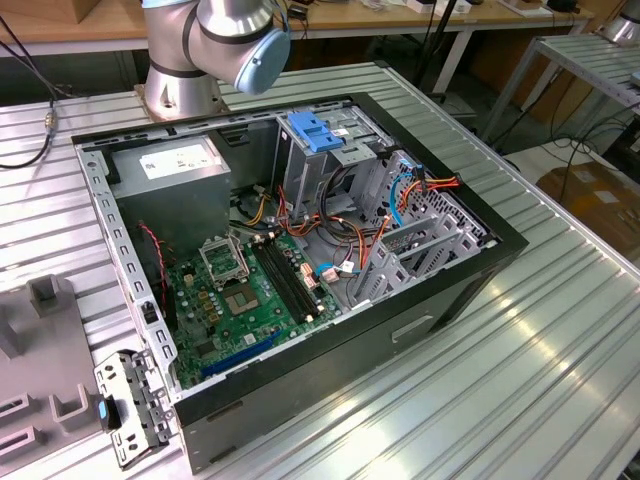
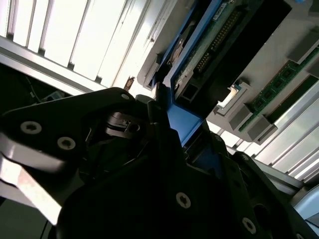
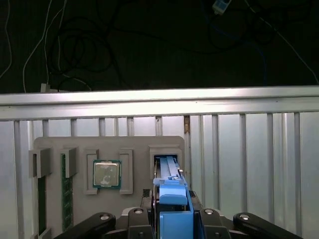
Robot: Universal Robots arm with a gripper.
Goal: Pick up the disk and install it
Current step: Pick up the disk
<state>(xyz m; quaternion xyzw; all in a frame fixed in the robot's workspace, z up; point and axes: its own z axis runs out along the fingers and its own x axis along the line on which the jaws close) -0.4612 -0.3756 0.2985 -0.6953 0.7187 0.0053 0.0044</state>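
Half the disk (image 3: pixel 170 185) sits hidden inside the clamped pincer (image 3: pixel 173 219).

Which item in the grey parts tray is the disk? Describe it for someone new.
On the ribbed metal table sits a grey parts tray. The disk stands on edge in its end slot next to the square processor chip, with the gripper at it. Unlike the chip and the green memory sticks, it carries a blue plastic rail.

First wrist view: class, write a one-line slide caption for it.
Gripper straddling the blue-railed disk, which stands on edge in a grey tray beside a processor.
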